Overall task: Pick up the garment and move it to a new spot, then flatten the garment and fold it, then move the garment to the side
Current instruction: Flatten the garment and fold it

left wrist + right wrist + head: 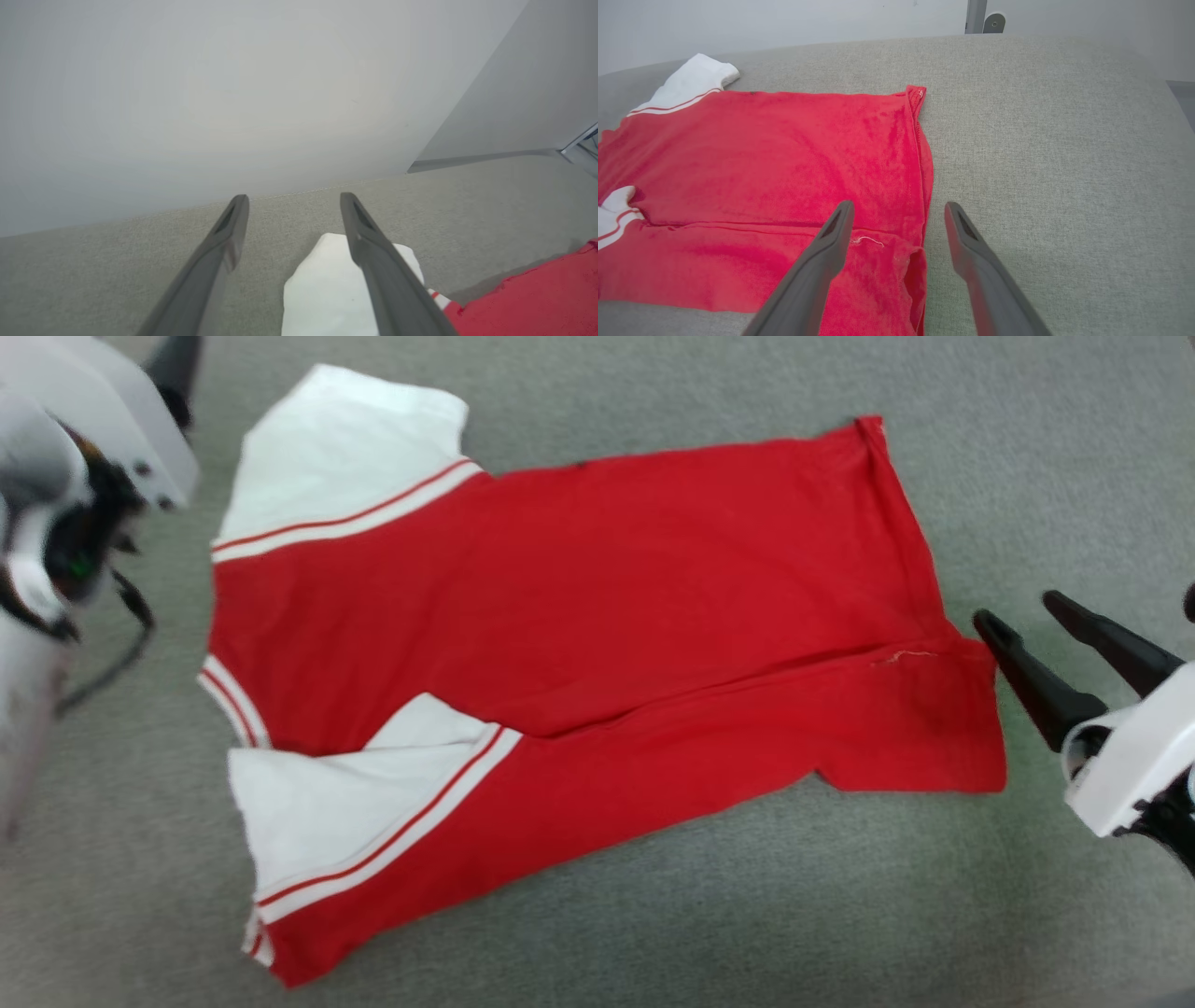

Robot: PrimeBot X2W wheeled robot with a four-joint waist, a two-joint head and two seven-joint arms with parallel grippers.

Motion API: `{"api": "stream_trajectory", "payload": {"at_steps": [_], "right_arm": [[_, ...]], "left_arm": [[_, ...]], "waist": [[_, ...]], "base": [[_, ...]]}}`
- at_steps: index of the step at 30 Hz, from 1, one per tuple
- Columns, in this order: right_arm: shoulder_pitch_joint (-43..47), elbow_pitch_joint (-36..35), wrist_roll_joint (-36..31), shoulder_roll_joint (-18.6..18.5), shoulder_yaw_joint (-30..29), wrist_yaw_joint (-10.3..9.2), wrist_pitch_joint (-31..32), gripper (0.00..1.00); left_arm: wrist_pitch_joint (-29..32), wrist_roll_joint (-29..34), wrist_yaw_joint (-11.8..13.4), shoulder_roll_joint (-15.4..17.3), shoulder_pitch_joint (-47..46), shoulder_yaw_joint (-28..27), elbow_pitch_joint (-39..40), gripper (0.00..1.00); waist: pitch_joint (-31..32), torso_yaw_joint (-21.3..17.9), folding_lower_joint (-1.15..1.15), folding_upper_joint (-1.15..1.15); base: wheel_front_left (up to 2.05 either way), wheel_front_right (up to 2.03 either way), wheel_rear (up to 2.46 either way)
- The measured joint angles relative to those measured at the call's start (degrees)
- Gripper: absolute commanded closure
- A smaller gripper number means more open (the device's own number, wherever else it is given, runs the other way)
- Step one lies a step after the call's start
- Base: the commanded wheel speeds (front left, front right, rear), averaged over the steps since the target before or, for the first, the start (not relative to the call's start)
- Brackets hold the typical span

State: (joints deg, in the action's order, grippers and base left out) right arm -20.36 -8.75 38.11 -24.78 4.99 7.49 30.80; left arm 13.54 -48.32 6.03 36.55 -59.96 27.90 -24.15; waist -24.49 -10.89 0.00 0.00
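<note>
The garment lies spread on the grey fabric surface, red with white sleeves and striped trim at the left. Its near long side is folded over toward the middle. My right gripper is open just off the hem at the right, with nothing held. In the right wrist view the right gripper hovers over the hem corner of the garment. My left gripper is open to the left of the far white sleeve, empty. One dark fingertip of it shows at the top left.
The grey fabric surface extends well past the garment on the right and near sides. A pale wall rises behind its far edge. A metal post stands beyond the far edge. The left arm's white body and cable sit at the left.
</note>
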Motion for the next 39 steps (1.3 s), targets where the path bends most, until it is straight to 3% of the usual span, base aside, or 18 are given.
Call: {"api": "stream_trajectory", "payload": {"at_steps": [9, 18, 19, 20, 21, 22, 24, 25, 26, 27, 33, 39], "right_arm": [[-4.01, 3.32, 0.88, 0.52, 5.01, 0.00, -3.59, 0.00], [-5.51, 6.39, 1.65, 0.12, 7.31, 0.00, -5.43, 0.00], [-5.93, 6.55, 1.75, 0.01, 7.37, 0.00, -5.43, 0.00], [-6.38, 6.71, 1.96, -0.18, 7.43, 0.00, -5.44, 0.00], [-6.76, 6.86, 2.12, -0.43, 7.44, 0.00, -5.42, 0.00], [-7.24, 6.98, 2.16, -0.66, 7.44, 0.00, -5.39, 0.00], [-8.38, 7.13, 2.18, -1.31, 7.69, 0.00, -4.94, 0.00], [-9.10, 7.27, 2.24, -1.49, 7.81, 0.00, -4.78, 0.00], [-10.06, 7.57, 2.36, -1.48, 7.90, 0.00, -4.66, 0.00], [-11.17, 7.83, 2.70, -1.49, 8.27, 0.00, -4.30, 0.00], [-19.20, 11.95, 4.47, -1.02, 11.39, 0.00, 0.03, 0.00], [-31.06, 20.98, 5.79, -0.48, 15.79, 0.00, 9.38, 0.00]], "left_arm": [[17.61, 2.36, -7.90, -1.65, -12.96, 7.47, -22.24, 0.00], [26.37, -0.99, -11.52, -2.86, -18.40, 8.03, -30.15, 0.00], [26.49, -1.00, -11.66, -2.97, -18.66, 8.18, -30.36, 0.03], [26.79, -1.32, -11.93, -3.18, -18.77, 8.11, -30.66, 0.20], [27.35, -1.92, -12.09, -3.42, -18.94, 8.01, -30.94, 0.46], [28.03, -2.31, -12.17, -3.68, -19.18, 8.05, -31.11, 0.56], [29.38, -2.57, -12.59, -4.28, -19.53, 8.75, -31.17, 0.56], [29.38, -2.53, -12.68, -4.54, -19.65, 9.15, -30.97, 0.64], [29.30, -2.52, -12.85, -4.78, -19.77, 9.39, -30.78, 0.85], [29.28, -2.58, -13.08, -5.04, -19.85, 9.46, -30.74, 1.00], [28.08, -3.12, -13.19, -5.83, -20.41, 10.24, -30.41, 1.00], [27.16, -3.32, -13.33, -7.46, -21.49, 11.36, -29.69, 1.00]], "waist": [[-4.96, -4.69, 0.00, 0.00], [-7.42, -6.93, 0.00, 0.00], [-7.51, -6.95, 0.00, 0.00], [-7.56, -6.90, 0.00, 0.00], [-7.55, -6.82, 0.00, 0.00], [-7.54, -6.70, 0.00, 0.00], [-7.53, -6.41, 0.00, 0.00], [-7.58, -6.24, 0.00, 0.00], [-7.68, -6.10, 0.00, 0.00], [-7.81, -5.96, 0.00, 0.00], [-8.57, -5.00, 0.00, 0.00], [-9.43, -3.28, 0.00, 0.00]], "base": [[0.00, 0.00, 0.00], [0.00, 0.00, 0.00], [0.00, 0.00, 0.00], [0.00, 0.00, 0.00], [0.00, 0.00, 0.00], [0.00, 0.00, 0.00], [0.00, 0.00, 0.00], [0.00, 0.00, 0.00], [0.00, 0.00, 0.00], [0.00, 0.00, 0.00], [0.00, 0.00, 0.00], [0.00, 0.00, 0.00]]}}
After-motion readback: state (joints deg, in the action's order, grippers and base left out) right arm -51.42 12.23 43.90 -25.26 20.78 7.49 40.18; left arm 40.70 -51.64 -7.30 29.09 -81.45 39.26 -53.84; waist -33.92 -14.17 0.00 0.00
